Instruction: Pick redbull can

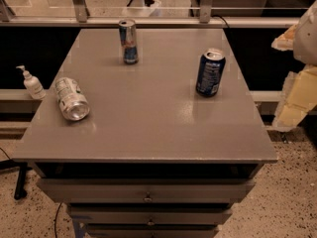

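The redbull can (129, 41) is a slim silver-and-blue can with a small red mark. It stands upright near the back edge of the grey table (148, 123), left of centre. My gripper (293, 100) is a pale yellow and white shape at the right edge of the view. It hangs beside the table's right side, far from the redbull can and holding nothing that I can see.
A wider dark blue can (210, 72) stands upright on the right part of the table. A silver-white can with green print (71, 99) lies on its side near the left edge. A small pump bottle (31, 83) stands on a ledge to the left. Drawers (147, 198) sit below the tabletop.
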Robot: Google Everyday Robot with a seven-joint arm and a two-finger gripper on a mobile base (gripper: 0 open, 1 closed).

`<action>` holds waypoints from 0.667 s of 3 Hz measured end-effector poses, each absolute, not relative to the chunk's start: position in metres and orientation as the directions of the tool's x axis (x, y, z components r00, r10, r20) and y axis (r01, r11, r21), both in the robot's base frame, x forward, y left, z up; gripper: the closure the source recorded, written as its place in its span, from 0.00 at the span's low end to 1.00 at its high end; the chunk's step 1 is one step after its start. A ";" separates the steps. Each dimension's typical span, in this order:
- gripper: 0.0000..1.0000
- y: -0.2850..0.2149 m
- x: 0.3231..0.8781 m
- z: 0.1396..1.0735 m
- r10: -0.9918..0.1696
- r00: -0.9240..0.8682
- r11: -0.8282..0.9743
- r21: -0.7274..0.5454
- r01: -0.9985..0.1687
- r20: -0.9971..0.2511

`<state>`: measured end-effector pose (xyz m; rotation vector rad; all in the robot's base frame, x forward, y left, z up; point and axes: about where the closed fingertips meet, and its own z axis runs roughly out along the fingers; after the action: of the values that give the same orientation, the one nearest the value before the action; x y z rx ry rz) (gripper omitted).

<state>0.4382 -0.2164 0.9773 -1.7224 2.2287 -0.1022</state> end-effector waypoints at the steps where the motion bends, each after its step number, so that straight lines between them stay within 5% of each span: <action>1: 0.00 -0.216 0.438 0.977 -0.953 -0.221 0.270 -0.250 -0.930 -0.208; 2: 0.00 -0.167 0.477 0.988 -0.928 -0.158 0.257 -0.275 -0.926 -0.336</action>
<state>0.4771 -0.1672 0.9880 -1.6828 2.1009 -0.0065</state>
